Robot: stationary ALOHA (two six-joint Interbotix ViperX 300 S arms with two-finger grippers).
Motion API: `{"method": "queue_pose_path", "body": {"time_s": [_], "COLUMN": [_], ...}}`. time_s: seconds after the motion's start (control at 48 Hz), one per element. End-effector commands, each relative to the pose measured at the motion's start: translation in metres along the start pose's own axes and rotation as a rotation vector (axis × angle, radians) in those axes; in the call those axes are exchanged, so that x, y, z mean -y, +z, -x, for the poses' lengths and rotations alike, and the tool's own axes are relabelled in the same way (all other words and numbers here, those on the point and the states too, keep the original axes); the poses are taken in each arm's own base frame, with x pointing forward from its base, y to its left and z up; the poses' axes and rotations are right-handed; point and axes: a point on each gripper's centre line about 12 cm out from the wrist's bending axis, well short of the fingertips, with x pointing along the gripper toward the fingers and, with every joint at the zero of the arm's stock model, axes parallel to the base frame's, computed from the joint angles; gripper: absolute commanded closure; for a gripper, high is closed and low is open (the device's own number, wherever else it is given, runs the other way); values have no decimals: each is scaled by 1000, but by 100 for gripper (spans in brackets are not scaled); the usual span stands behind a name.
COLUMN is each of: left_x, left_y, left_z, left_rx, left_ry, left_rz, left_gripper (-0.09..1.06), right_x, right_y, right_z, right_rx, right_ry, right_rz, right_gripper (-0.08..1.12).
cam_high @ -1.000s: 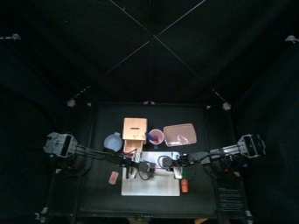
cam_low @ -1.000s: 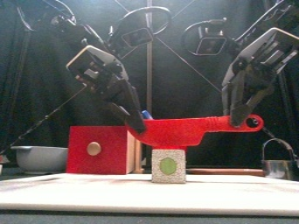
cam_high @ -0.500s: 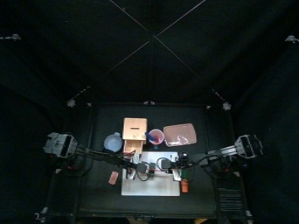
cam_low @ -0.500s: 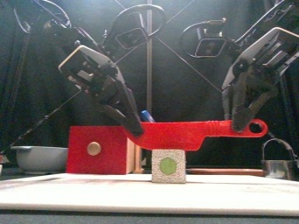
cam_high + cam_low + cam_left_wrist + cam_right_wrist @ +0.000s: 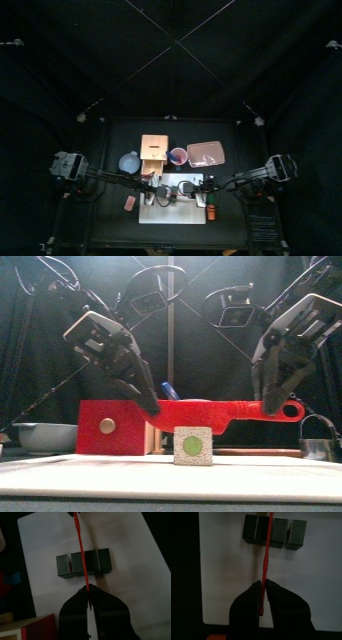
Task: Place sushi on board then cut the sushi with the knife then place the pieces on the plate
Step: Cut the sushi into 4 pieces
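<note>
The sushi roll, dark green with a white end face, stands on the white board. A red knife hangs level just above it, held at both ends. My left gripper is shut on the blade tip and my right gripper on the handle. In the left wrist view the knife shows as a thin red line crossing the roll near its middle. The right wrist view has the same blade over the roll. The pink plate lies behind the board.
The wooden box with its red drawer front stands behind the board at the left, a blue-grey bowl further left. The red cup sits between box and plate. A metal cutter is at the right. A small orange toy lies right of the board.
Both grippers have lowered the red knife toward the sushi roll, and its slight tilt has levelled out. The roll has not moved.
</note>
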Motion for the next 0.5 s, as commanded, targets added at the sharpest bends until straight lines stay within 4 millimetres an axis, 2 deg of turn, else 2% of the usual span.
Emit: {"method": "queue_pose_path", "body": {"time_s": [0.021,0.229,0.5], "left_x": [0,6,6], "left_y": [5,2,17], "left_z": [-2,-9,2], "left_rx": [26,28,79], "left_ry": [-2,-13,-12], "left_rz": [3,3,-2], "left_gripper": [59,59,59], "right_x": [-7,-10,-18], "right_y": [8,7,24], "right_z": [0,-14,-6], "right_rx": [17,-16,18], "right_ry": [14,14,30], "right_rz": [14,14,34], "right_gripper": [57,57,57]}}
